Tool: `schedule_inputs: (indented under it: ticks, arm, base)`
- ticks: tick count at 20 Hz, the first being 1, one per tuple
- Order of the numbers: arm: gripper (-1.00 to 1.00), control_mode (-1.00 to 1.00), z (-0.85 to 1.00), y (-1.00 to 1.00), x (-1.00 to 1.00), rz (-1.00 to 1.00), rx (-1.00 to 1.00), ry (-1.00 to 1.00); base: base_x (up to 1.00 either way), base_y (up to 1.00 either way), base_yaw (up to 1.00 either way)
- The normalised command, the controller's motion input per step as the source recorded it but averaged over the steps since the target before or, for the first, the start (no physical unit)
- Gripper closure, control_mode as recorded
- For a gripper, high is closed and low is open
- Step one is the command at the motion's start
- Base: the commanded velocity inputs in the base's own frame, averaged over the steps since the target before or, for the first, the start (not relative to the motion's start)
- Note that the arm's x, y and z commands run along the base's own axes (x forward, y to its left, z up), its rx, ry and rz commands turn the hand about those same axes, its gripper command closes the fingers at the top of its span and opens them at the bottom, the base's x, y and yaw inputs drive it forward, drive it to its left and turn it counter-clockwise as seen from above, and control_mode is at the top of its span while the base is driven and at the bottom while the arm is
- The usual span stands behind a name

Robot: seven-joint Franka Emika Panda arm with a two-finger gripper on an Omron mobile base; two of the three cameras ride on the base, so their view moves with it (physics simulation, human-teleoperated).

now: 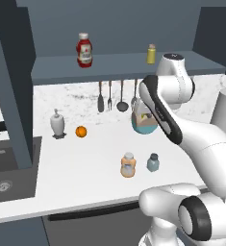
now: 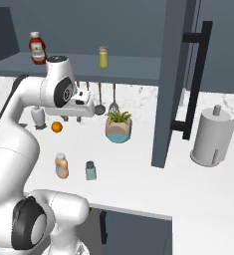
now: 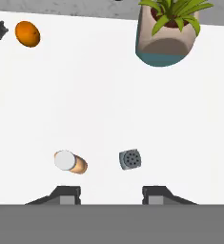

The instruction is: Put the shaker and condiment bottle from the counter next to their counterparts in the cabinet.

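1. While nothing has yet been lifted, the task stands at its opening step: the gripper [image 3: 110, 195] hangs high over the white marbled bench [image 1: 95, 168], pointing straight down, with nothing between its fingers. The hand view shows its two tips set apart, and the jaws stand wide open.
2. Above and beyond the gripper runs the cabinet [image 1: 119, 62], its long open shelf carrying the red ketchup bottle [image 1: 84, 50] and the yellow shaker [image 1: 152, 54], well apart from each other.
3. Beyond the gripper, at the wall side of the bench, stands a potted plant [image 3: 168, 33]; a paper towel roll [image 2: 213, 136] stands far off to its right.
4. Directly beneath the gripper, upright on the bench, is the condiment bottle [image 3: 70, 162], under its left tip, peach-orange with a pale cap.
5. Just beside it, under the middle of the gripper and apart from the bottle, stands the shaker [image 3: 130, 159], grey perforated cap up.
6. Farther off, beyond and to the left, lie an orange [image 3: 27, 34] and a soap dispenser [image 1: 57, 123]; hanging utensils [image 1: 109, 98] line the wall under the shelf.
7. Next, I judge, the gripper must shift over one item and descend around it. The close neighbour risks being knocked, and the plant and utensils lie near the route up to the shelf.
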Motion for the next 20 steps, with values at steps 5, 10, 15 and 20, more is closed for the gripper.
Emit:
schedule_inputs:
  ticks: [5,10,15,20]
  arm:
    - [-1.0,-1.0,-0.13,-0.01,-0.02,0.15,0.0,-0.08]
    - [-1.0,-1.0,-0.33,-0.27,-0.12,0.42,0.07,-0.19]
    - [-1.0,-1.0,-0.47,-0.47,-0.06,0.48,0.15,-0.21]
    - [-1.0,-1.0,-0.72,-0.26,-0.01,0.41,0.15,-0.17]
  base:
    - [0.0,0.0,0.0]
    - [0.0,0.0,0.0]
    - [0.0,0.0,0.0]
    - [0.0,0.0,0.0]
